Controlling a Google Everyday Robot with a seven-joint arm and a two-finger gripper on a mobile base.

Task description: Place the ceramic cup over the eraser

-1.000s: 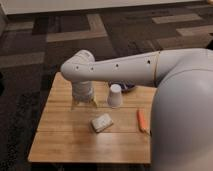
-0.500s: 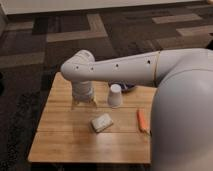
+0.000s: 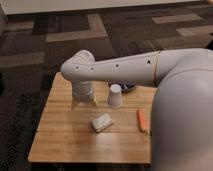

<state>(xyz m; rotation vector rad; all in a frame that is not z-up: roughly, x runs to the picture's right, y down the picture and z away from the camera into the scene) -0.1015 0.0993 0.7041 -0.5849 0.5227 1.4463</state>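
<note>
- The gripper (image 3: 84, 104) hangs from the arm (image 3: 125, 70) and points straight down, well above the back left part of the wooden table (image 3: 65, 145). Its two fingers stand apart and nothing is between them that I can see.
- The cup (image 3: 115, 95) stands on the table just to the right of the gripper, apart from it. A dark blue bowl (image 3: 129, 88) is close behind it.
- The cup seems wider at the bottom than at the top, so probably its mouth is already down.
- I can see the eraser; it is the pale block in front of the gripper.
- The pale block (image 3: 101, 122) and an orange stick (image 3: 142, 120) lie nearer the front, well apart from the cup.
- I judge the cup as light, stiff, smooth and a little slippery. It can chip or break if it falls.
- A good place to hold it is across the side walls near the middle, where the taper is less likely to let it slide out, with gentle force.
</note>
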